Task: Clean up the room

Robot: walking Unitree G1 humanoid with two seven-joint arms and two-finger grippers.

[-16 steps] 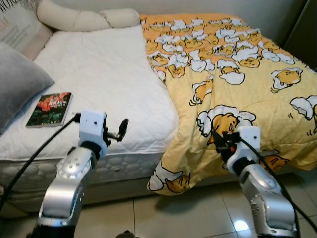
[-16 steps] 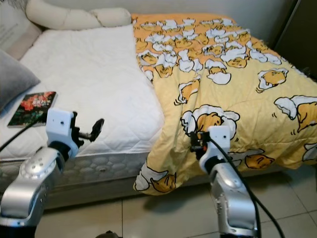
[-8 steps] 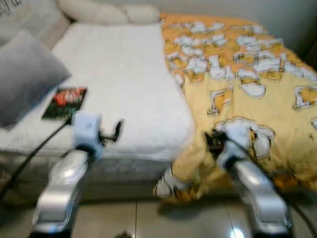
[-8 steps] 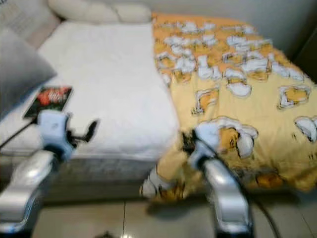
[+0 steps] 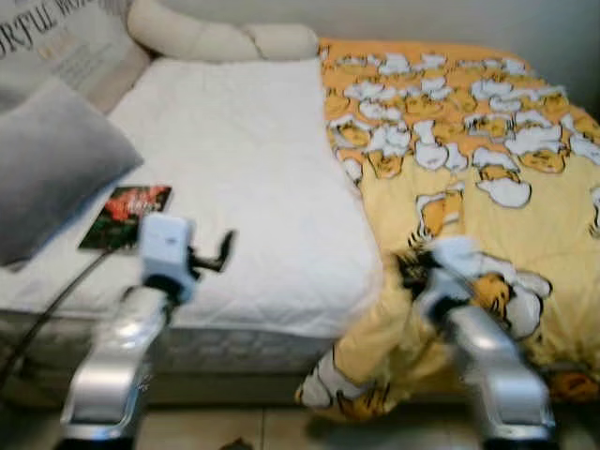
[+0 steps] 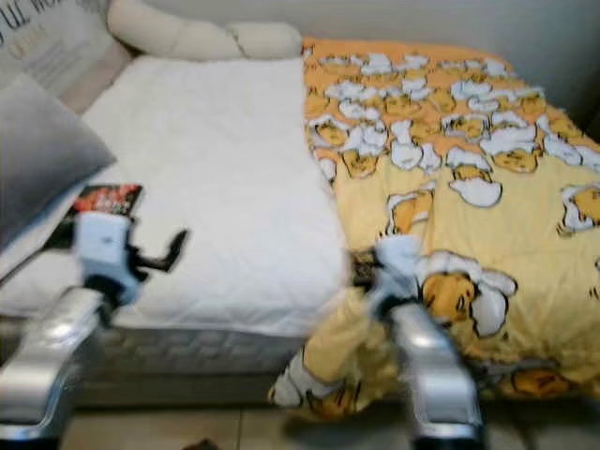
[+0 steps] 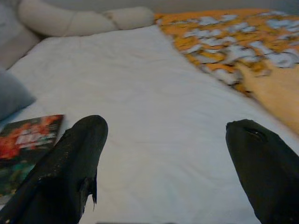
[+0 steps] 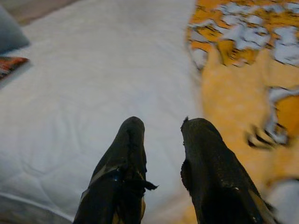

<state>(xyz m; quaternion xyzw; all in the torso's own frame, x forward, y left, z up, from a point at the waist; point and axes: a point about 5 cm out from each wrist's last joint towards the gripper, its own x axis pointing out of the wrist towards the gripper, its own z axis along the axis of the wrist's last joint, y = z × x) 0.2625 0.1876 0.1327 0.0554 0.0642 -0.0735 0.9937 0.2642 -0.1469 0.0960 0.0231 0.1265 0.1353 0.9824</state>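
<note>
White quilted mattress (image 5: 253,178) spans the bed's left half, with a grey pillow (image 5: 47,159) and a book (image 5: 125,203) near its left edge. Left gripper (image 7: 163,154) hovers spread wide over the near edge. Right gripper (image 8: 161,144), fingers slightly parted and empty, hangs where the yellow duck-print blanket (image 5: 469,169) overhangs the mattress.

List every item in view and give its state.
Yellow cartoon-print blanket: covering the right half, corner hanging off the foot.
White quilted mattress: left half bare.
Red-covered book: closed, flat.
Grey pillow: on the mattress.
Left claw: open, empty.
Right claw: slightly open, empty.
</note>
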